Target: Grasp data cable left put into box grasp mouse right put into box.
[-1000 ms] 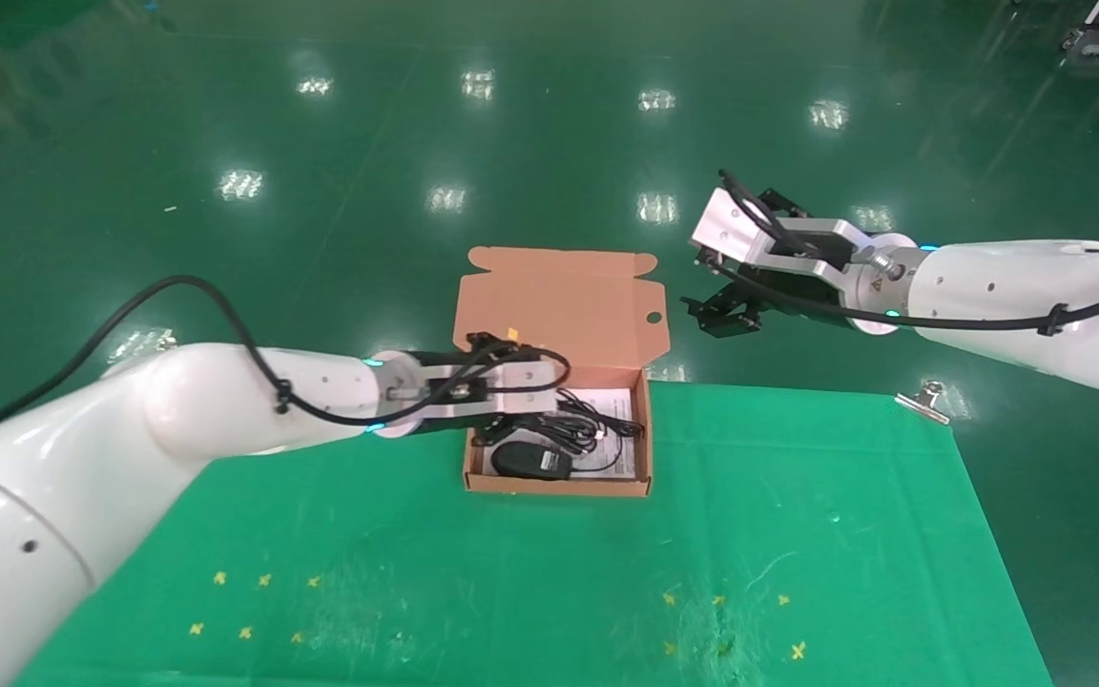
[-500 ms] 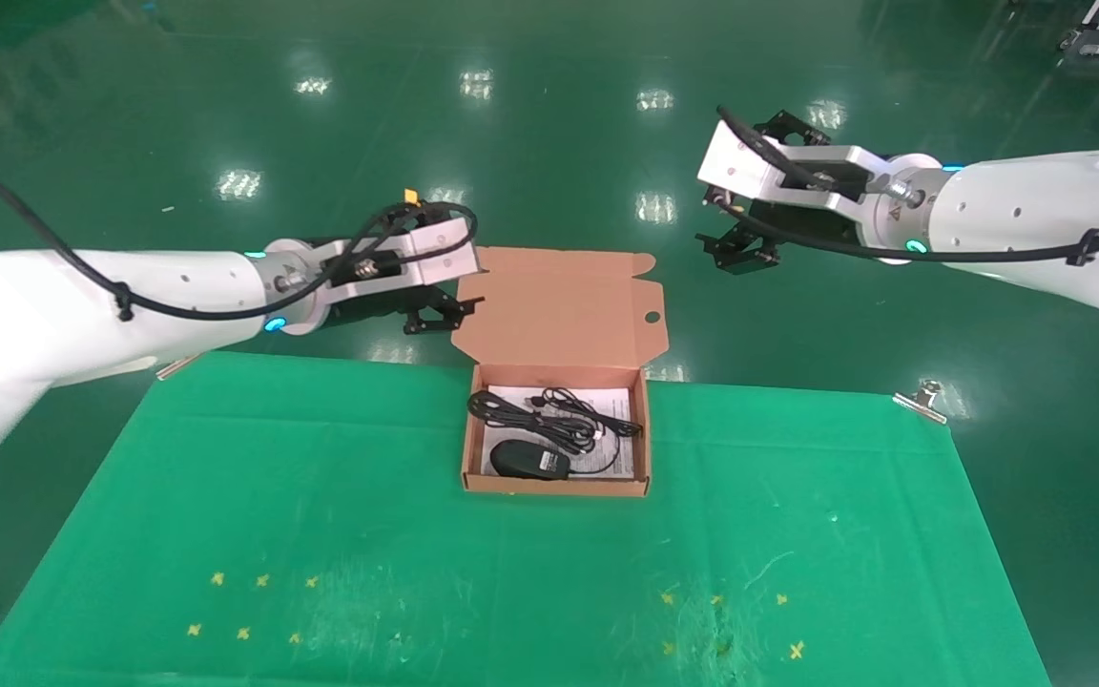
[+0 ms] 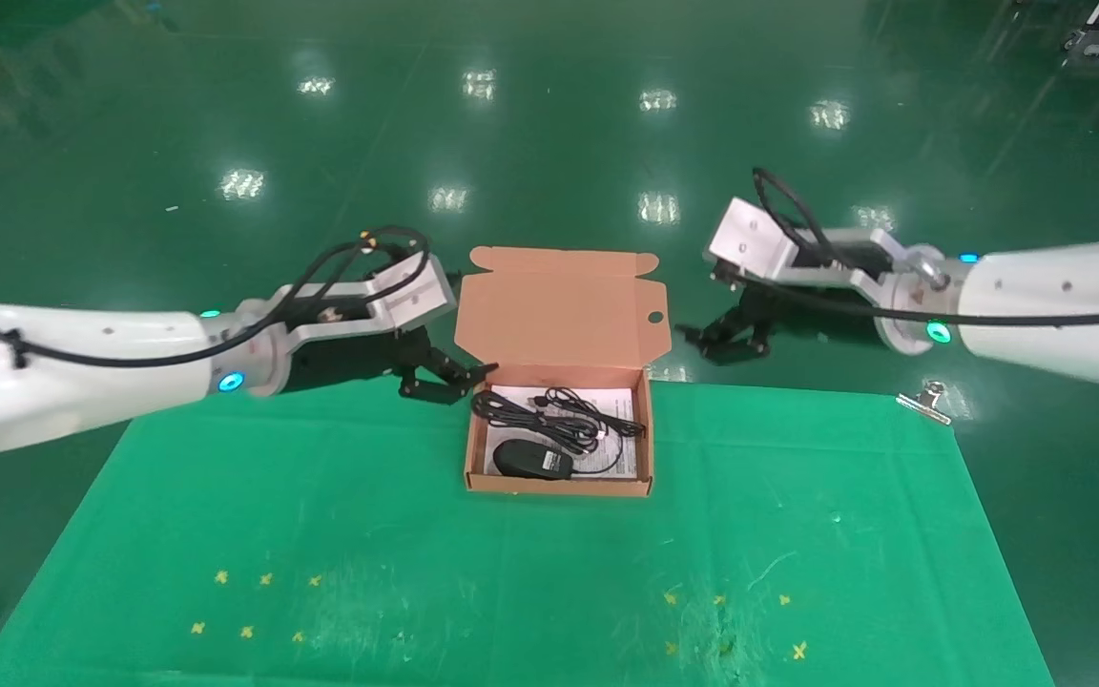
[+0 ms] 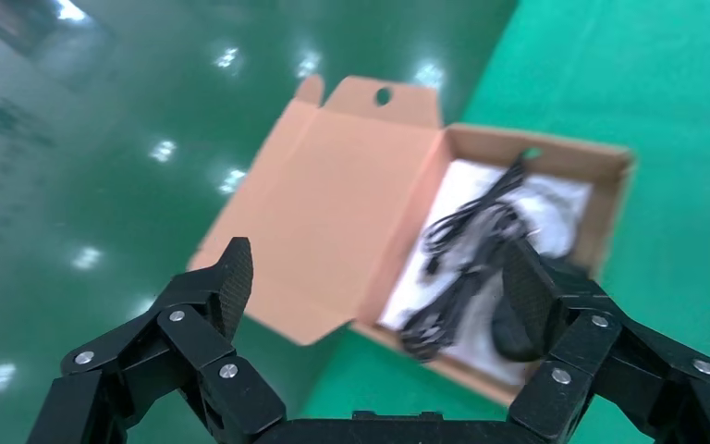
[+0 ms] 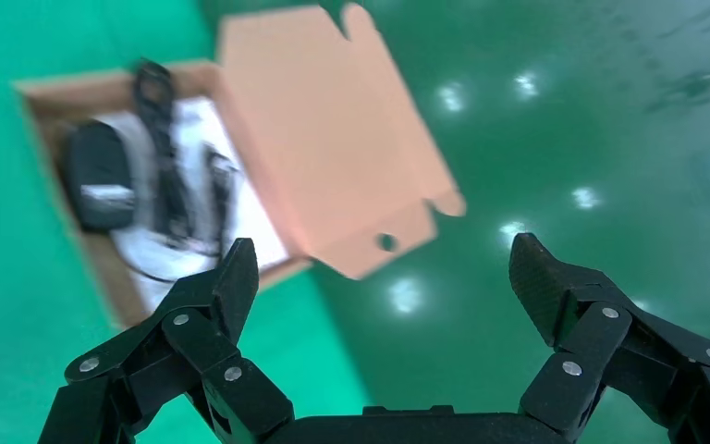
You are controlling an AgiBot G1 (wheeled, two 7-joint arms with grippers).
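The box (image 3: 557, 448) sits on the green-covered worktop (image 3: 321, 534) with its hinged lid (image 3: 561, 305) thrown back, the round hole near the lid's right edge. Inside, on the white printed sheet (image 3: 611, 399), lie both task items — the data cable (image 3: 523, 412) as a dark looped bundle toward the hinge side, and the mouse (image 3: 530, 459) nearer the front wall, its thin cord (image 3: 607, 468) curling over the sheet.

The left gripper (image 3: 443, 375) hangs just off the box's left rear corner, its fingers (image 4: 231, 277) spread wide and holding nothing. In the left wrist view the open box lies beyond the fingertips, with the cable bundle and the mouse showing in the gap between them.

The right gripper (image 3: 726, 339) hovers past the lid's right edge, apart from the box, over the floor behind the worktop — its fingers (image 5: 541, 277) likewise spread wide with nothing between them. From the right wrist view, the lid and its round hole lie ahead between the fingertips, and the mouse and cable sit farther off beyond one finger.

A metal clip (image 3: 924, 400) grips the cloth at the worktop's far right corner.
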